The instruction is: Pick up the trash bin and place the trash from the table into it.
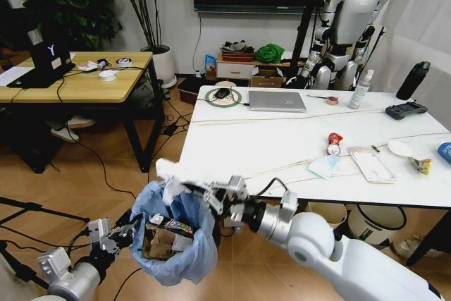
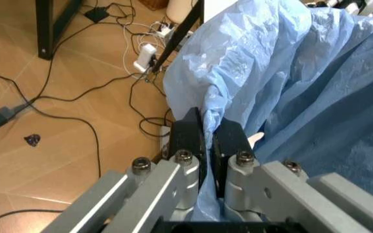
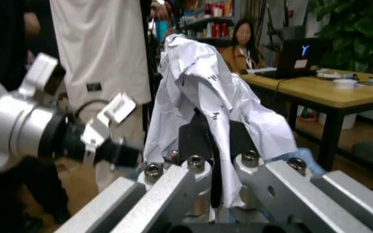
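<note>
Right wrist view: pincer (image 3: 213,141) clamping tissue (image 3: 206,92)

A white "Y"-shaped logo glows on the black laptop lid (image 1: 49,51) on the wooden desk, well beyond the left gripper (image 1: 134,229). Same logo on the laptop (image 3: 301,50) past the right gripper (image 3: 213,145). Print on the carton (image 1: 169,227) in the bin is too small to read.

The blue liner hides the trash bin (image 1: 173,244) walls.

Left gripper (image 2: 207,138) jaws clamped; right gripper (image 3: 214,141) jaws clamped.
</note>
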Robot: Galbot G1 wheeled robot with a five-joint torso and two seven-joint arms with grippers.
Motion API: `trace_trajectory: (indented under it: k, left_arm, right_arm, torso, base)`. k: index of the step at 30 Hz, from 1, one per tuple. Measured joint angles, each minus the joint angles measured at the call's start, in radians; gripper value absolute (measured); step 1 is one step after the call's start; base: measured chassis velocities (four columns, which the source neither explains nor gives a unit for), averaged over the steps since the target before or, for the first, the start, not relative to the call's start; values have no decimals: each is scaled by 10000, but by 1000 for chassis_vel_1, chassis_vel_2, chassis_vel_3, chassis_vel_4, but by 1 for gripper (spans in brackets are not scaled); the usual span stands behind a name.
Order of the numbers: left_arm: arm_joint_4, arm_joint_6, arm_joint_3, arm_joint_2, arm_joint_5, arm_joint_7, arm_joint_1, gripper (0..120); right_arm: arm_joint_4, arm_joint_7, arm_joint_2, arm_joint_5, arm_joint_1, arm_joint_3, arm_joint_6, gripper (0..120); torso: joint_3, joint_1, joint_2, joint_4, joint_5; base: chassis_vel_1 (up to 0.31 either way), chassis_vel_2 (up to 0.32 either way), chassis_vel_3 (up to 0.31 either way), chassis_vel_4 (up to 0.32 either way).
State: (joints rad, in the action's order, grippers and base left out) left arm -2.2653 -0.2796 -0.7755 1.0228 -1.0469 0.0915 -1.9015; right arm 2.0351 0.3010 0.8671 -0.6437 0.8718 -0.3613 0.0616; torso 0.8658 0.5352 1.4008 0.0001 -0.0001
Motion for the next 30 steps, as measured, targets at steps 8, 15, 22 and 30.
trace_trajectory:
  k: [8,15,22,30]
  left_arm:
    - [-55,-22,36,-12,-1,58,67,0]
    - [-14,-35,112,-32,-8,84,171,0]
    - [51,-42,171,-61,-19,93,243,0]
    - [37,-44,181,37,-25,69,219,0]
  right_arm:
    - [-264,-171,-45,1150,109,22,-44,24]
    - [-9,-237,-316,1150,321,380,-45,49]
    - [130,-370,-414,1197,725,1025,162,73]
    - [-384,-2186,584,1145,1236,4517,-1410,98]
  torso:
    - [0,0,0,0,1]
    - [0,1,0,-1,1]
    - [0,1,0,-1,2]
    - [0,1,0,0,2]
  base:
    - [0,0,0,0]
    - [0,0,0,0]
    - [0,0,0,0]
    - [0,0,0,0]
